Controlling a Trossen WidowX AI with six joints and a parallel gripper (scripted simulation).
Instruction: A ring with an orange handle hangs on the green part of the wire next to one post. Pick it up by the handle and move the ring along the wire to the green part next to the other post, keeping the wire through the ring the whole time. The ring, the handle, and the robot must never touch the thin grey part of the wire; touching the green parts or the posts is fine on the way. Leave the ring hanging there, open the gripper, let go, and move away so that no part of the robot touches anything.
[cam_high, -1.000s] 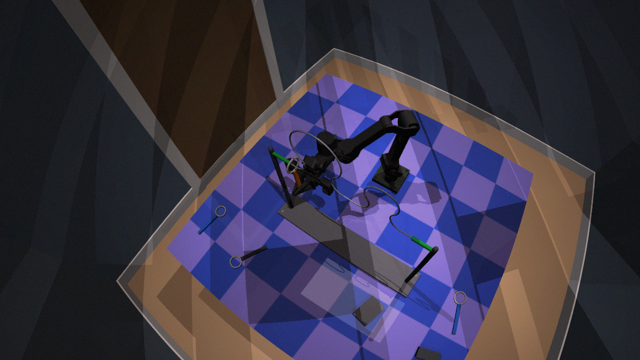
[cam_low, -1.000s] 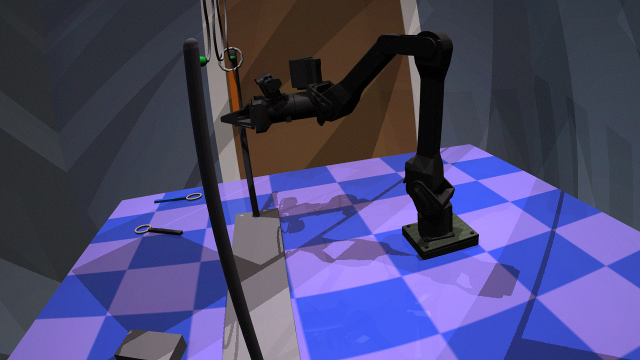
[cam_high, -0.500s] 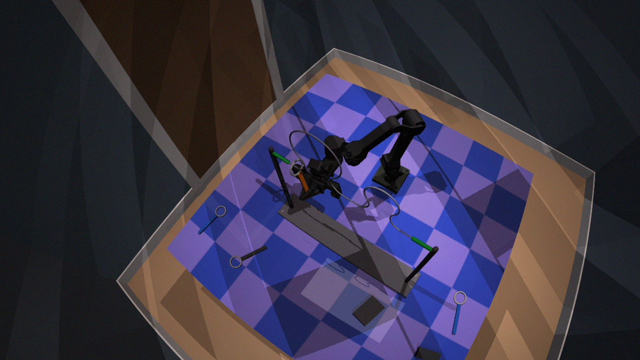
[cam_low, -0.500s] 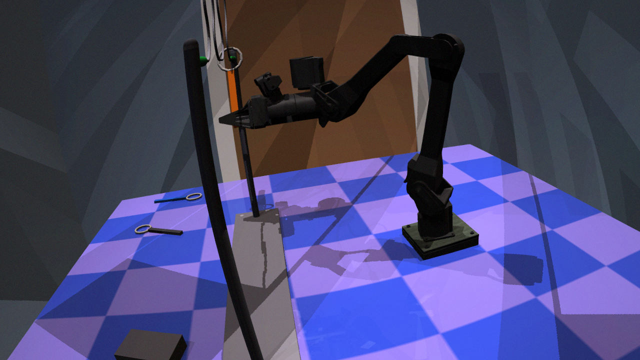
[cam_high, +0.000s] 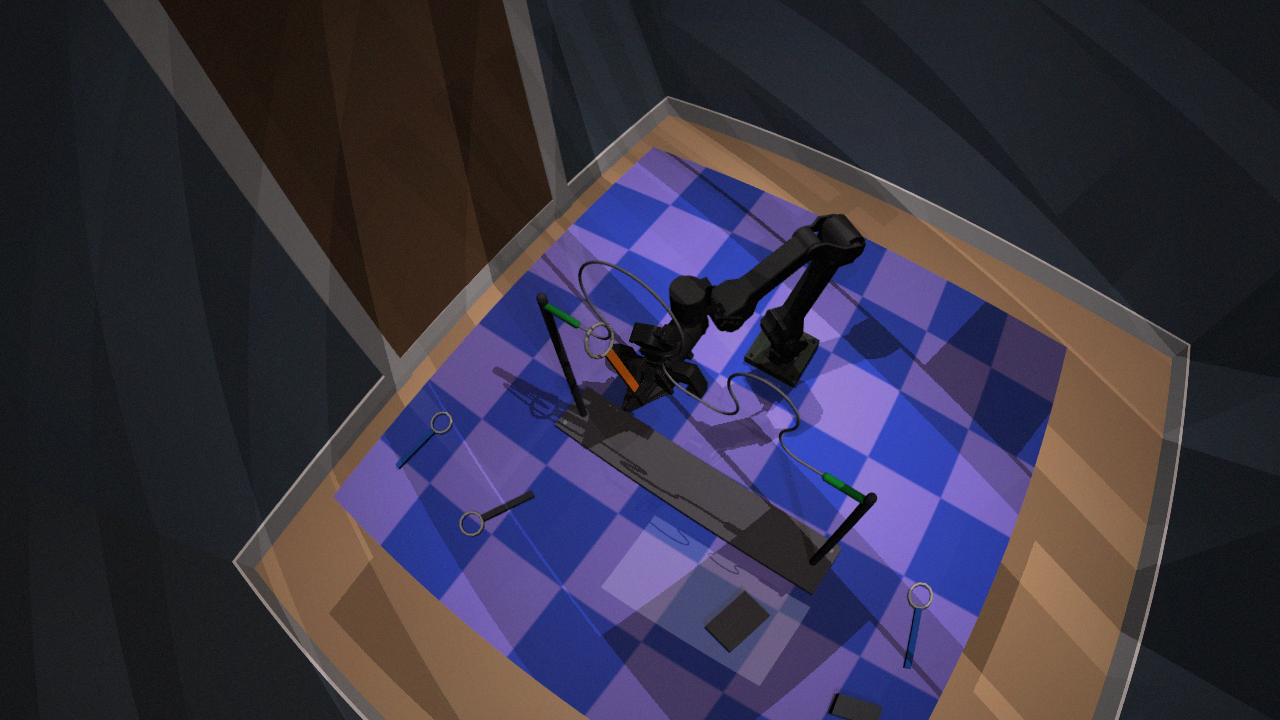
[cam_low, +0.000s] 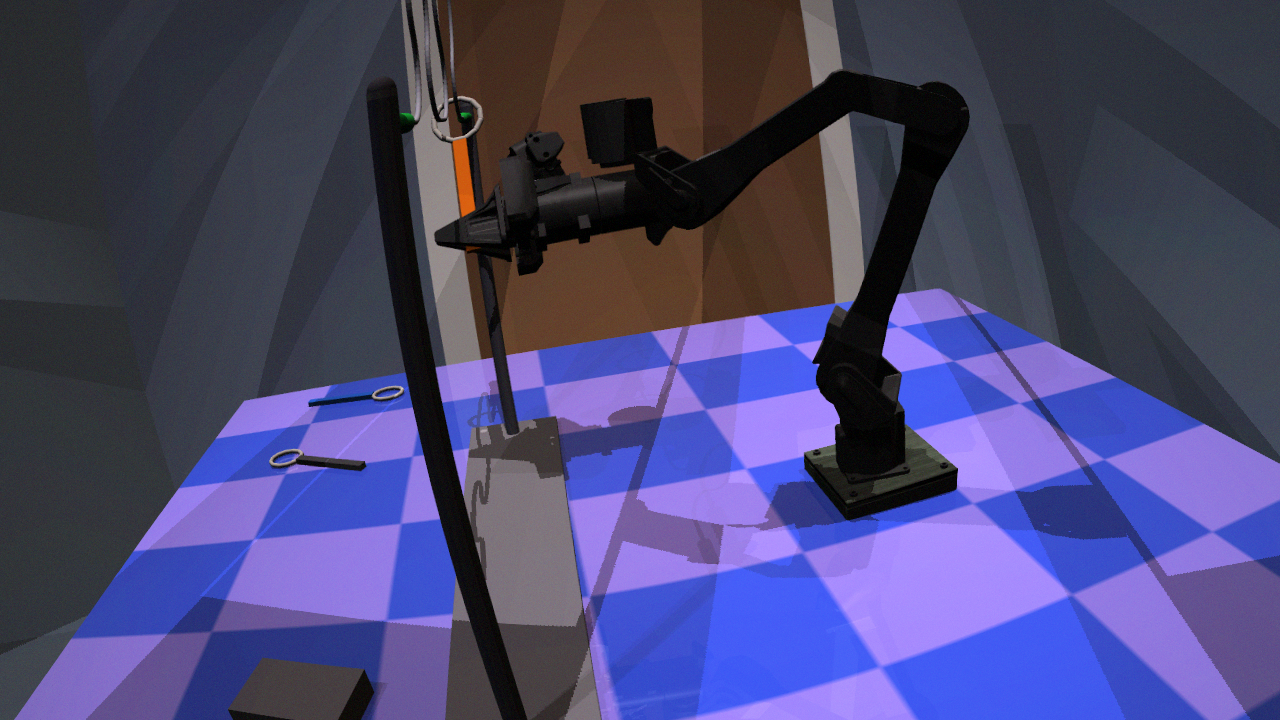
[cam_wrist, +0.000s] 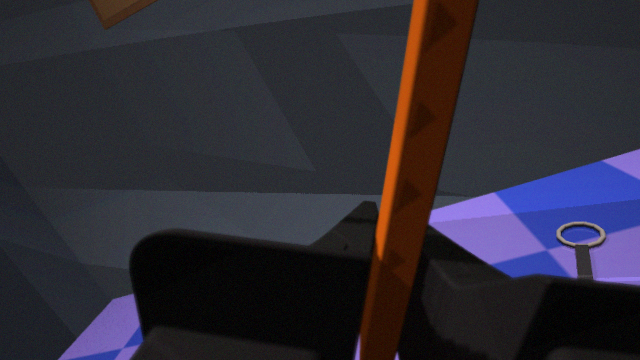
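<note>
The ring (cam_high: 586, 345) (cam_low: 480, 119) is around the thin grey wire (cam_high: 601, 262), just past the inner end of the left green part (cam_high: 561, 315) in the top view. I cannot tell whether ring and wire touch. The orange handle (cam_high: 621, 370) (cam_low: 463, 174) (cam_wrist: 425, 125) hangs below the ring, slightly tilted. My gripper (cam_high: 636, 393) (cam_low: 458, 234) (cam_wrist: 379, 215) is shut on its lower part, below the wire. The other green part (cam_high: 844, 487) is beside the right post (cam_high: 841, 530). The left post (cam_high: 562, 356) (cam_low: 498, 344) is close to my gripper.
The wire loops over my wrist in the top view. A grey base plate (cam_high: 680, 456) (cam_low: 519, 555) joins the posts. Loose rings with a blue handle (cam_high: 418, 447), a black handle (cam_high: 507, 506) and another blue handle (cam_high: 913, 635) lie around it. Dark blocks (cam_high: 737, 620) (cam_high: 855, 706) lie in front.
</note>
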